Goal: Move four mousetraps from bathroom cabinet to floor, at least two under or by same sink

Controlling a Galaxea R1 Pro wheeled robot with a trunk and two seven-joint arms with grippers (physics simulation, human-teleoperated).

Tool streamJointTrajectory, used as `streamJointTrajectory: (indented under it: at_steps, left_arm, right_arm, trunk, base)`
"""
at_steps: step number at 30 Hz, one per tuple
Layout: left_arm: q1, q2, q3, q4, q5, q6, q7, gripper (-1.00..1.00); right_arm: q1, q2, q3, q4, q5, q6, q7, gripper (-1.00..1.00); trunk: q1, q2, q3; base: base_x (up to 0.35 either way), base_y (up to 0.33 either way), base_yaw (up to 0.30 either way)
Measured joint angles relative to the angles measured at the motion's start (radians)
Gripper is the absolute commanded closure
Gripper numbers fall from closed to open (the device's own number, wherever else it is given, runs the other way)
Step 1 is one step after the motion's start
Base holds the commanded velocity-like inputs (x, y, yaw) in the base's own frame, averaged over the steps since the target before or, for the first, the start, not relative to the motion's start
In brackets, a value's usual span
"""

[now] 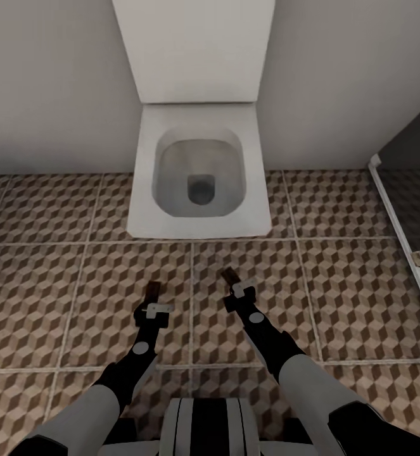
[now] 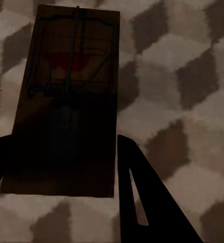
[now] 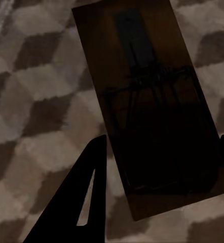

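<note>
Each gripper holds one mousetrap above the cube-patterned bathroom floor (image 1: pixel 336 285), in front of the toilet. My left gripper (image 1: pixel 152 303) is shut on a brown mousetrap (image 1: pixel 151 291) that sticks out forward. The left wrist view shows this mousetrap (image 2: pixel 71 76) with its red mark and wire parts, between the dark fingers of the left gripper (image 2: pixel 61 152). My right gripper (image 1: pixel 239 292) is shut on a second mousetrap (image 1: pixel 230 276), angled to the left. In the right wrist view that mousetrap (image 3: pixel 142 66) sits clamped in the right gripper (image 3: pixel 162 147). The cabinet and the bathroom sink are out of view.
A square white toilet (image 1: pixel 200 171) with its lid up stands against the pale wall straight ahead. A dark panel with a white rail (image 1: pixel 400 228) runs along the right side. Tiled floor stretches to the left and right of the toilet.
</note>
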Motion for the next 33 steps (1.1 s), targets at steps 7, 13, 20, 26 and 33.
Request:
streamJointTrajectory:
  at_steps: [7, 13, 20, 26, 33]
  left_arm:
    - [0.0, 0.0, 0.0, 0.001, 0.0, 0.001, 0.0, 1.0]
    - [0.0, 0.0, 0.0, 0.002, 0.0, 0.002, 0.0, 1.0]
    - [0.0, 0.0, 0.0, 0.004, 0.0, 0.001, 0.0, 1.0]
    - [0.0, 0.0, 0.0, 0.004, 0.0, 0.001, 0.0, 1.0]
    - [0.0, 0.0, 0.0, 0.004, 0.0, 0.002, 0.0, 1.0]
  right_arm:
    - [0.0, 0.0, 0.0, 0.0, 0.0, 0.0, 0.0, 1.0]
    - [0.0, 0.0, 0.0, 0.0, 0.0, 0.0, 0.0, 1.0]
    - [0.0, 0.0, 0.0, 0.0, 0.0, 0.0, 0.0, 1.0]
    - [0.0, 0.0, 0.0, -0.001, 0.0, 0.0, 0.0, 1.0]
    - [0.0, 0.0, 0.0, -0.002, 0.0, 0.0, 0.0, 1.0]
  trunk:
    - [0.0, 0.0, 0.0]
    - [0.0, 0.0, 0.0]
    - [0.0, 0.0, 0.0]
    - [0.0, 0.0, 0.0]
    - [0.019, -0.035, -0.016]
  base:
    - [0.049, 0.019, 0.0]
    - [0.094, -0.04, 0.0]
    - [0.009, -0.005, 0.0]
    - [0.0, 0.0, 0.0]
    - [0.0, 0.0, 0.0]
